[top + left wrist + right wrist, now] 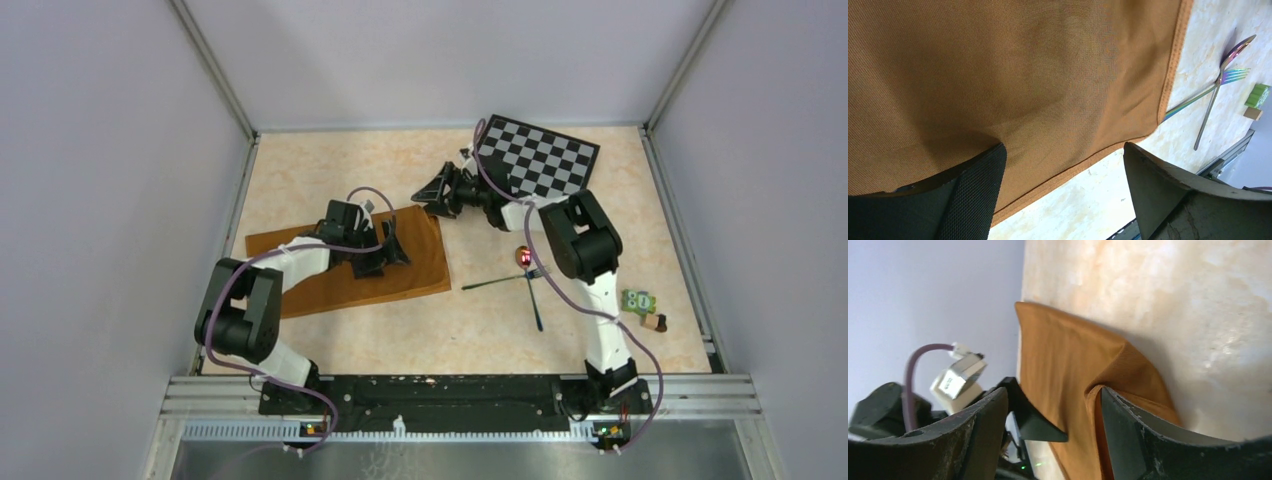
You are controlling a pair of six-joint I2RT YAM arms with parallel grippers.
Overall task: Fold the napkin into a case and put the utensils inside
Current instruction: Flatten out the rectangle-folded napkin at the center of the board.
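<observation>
Napkin [330,272] lay flat on the desk [330,170], left of the middle, as a long rust-brown oblong and not as a narrow case. The left arm [300,262] reached over its right part. The left jaws stood wide apart across the near hem: in the left wrist view one finger [975,192] was over the cloth and the other was over bare desk just beyond the hem, so nothing was gripped.

The right arm [580,240] stretched to the far right corner of the napkin. The right jaws were also spread – the right wrist view showed that corner pushed up into a small peak between the two fingers, with the cloth touching the inner side of one finger [1148,435] but not pinched by both.

Both utensils were on the bare desk to the right of the napkin. The spoon [524,257] and the fork [1233,76] crossed each other, and the fork's handle end came close to the napkin's right hem. A checkered board [540,157] lay at the far right – a little apart from the napkin
</observation>
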